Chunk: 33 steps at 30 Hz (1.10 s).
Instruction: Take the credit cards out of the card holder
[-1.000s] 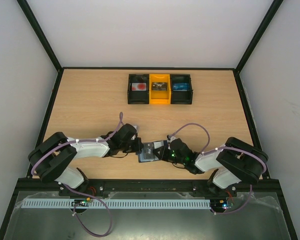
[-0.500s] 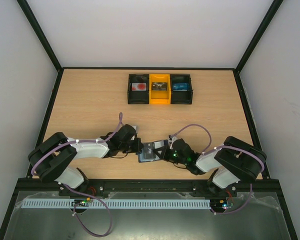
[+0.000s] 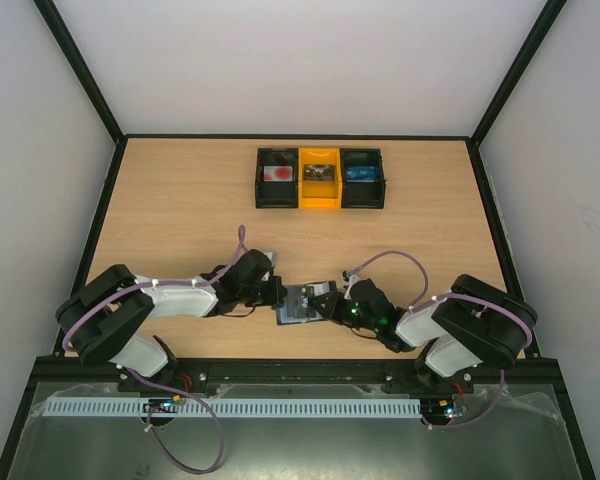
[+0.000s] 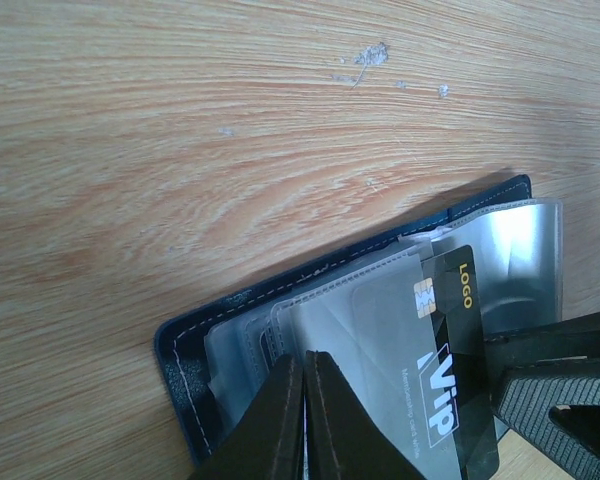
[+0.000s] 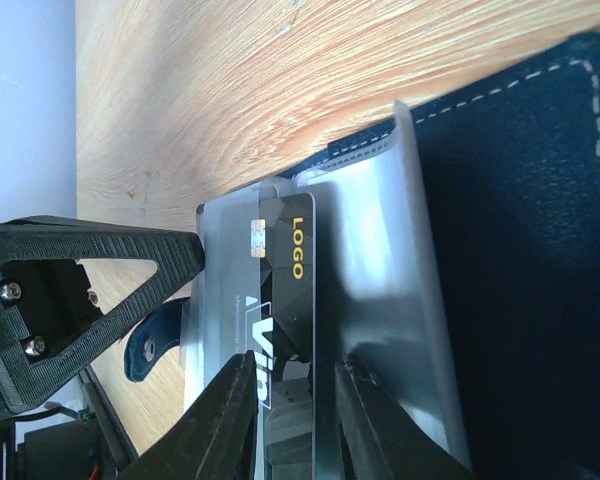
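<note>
Left wrist view: the navy folding card holder (image 4: 195, 345) is being pinned on the wooden counter (image 4: 180, 120) by the left claw (image 4: 302, 365), closed on its clear sleeves (image 4: 360, 320). A black VIP credit card (image 4: 450, 350) is being straddled by the barely parted right claw (image 5: 298, 365), nothing gripped; a slipping pinch could drag the sleeve along.

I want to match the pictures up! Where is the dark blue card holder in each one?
Top external: card holder sits low in the centre, where the two arms meet.
Left wrist: card holder fills the lower right, lying open.
Right wrist: card holder covers the right side.
Shared landmark: the wooden table beneath it in every view.
</note>
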Motion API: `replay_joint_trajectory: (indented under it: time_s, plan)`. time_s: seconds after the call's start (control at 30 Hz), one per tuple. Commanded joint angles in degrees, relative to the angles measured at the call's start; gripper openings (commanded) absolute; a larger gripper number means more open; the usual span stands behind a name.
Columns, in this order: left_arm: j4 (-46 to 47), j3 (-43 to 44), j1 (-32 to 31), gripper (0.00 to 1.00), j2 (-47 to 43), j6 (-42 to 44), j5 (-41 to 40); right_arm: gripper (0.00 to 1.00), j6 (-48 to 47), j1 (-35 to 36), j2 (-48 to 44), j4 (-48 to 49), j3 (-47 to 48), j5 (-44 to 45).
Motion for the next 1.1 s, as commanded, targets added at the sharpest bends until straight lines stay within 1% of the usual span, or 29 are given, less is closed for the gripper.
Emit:
replay_joint_trajectory:
  time_s: [0.0, 0.13, 0.23, 0.27, 0.37, 0.47, 0.6, 0.7, 0.87, 0.93, 1.07]
  plan:
    - [-2.9, -2.2, -0.2, 0.04, 1.4, 0.6, -0.7, 0.23, 0.5, -0.3, 1.2, 0.6, 0.7, 0.0]
    - [-2.7, -2.4, -0.2, 0.05, 1.1, 0.5, -0.6, 0.23, 1.8, -0.4, 4.0, 4.0, 0.8, -1.9]
    - [-2.2, -2.5, -0.2, 0.05, 1.0, 0.1, -0.3, 0.22, 3.4, -0.4, 7.5, 8.5, 0.6, -3.4]
    - [-1.9, -2.6, -0.2, 0.05, 1.0, 0.0, 0.0, 0.21, 3.9, -0.4, 8.5, 10.2, 0.4, -3.9]
    - [-1.2, -2.8, -0.2, 0.05, 1.1, -0.4, 0.4, 0.1, 5.4, -0.8, 10.3, 14.5, -1.0, -4.4]
    - [-1.7, -2.9, -0.2, 0.05, 1.0, -0.3, 0.2, 0.03, 6.0, -1.7, 10.4, 16.7, -2.4, -4.7]
    - [-2.5, -2.7, 0.0, 0.05, 0.5, 0.0, 0.2, 0.02, 5.9, -2.7, 7.7, 16.2, -3.6, -4.6]
    - [-2.8, -2.7, 0.0, 0.05, -0.1, 0.0, 0.3, 0.02, 4.2, -2.8, 3.6, 10.6, -3.4, -2.9]
    - [-2.7, -2.7, 0.2, 0.06, -0.8, -0.2, 0.7, 0.02, -0.3, -2.8, -5.0, -4.5, -1.9, 2.1]
    - [-3.1, -2.2, 0.2, 0.08, -1.1, -0.2, 1.0, 0.02, -2.0, -2.8, -8.2, -9.8, -1.1, 3.8]
    - [-5.3, -0.2, 0.2, 0.16, -2.4, 0.3, 1.4, 0.02, -5.5, -2.8, -14.4, -18.1, 0.5, 6.4]
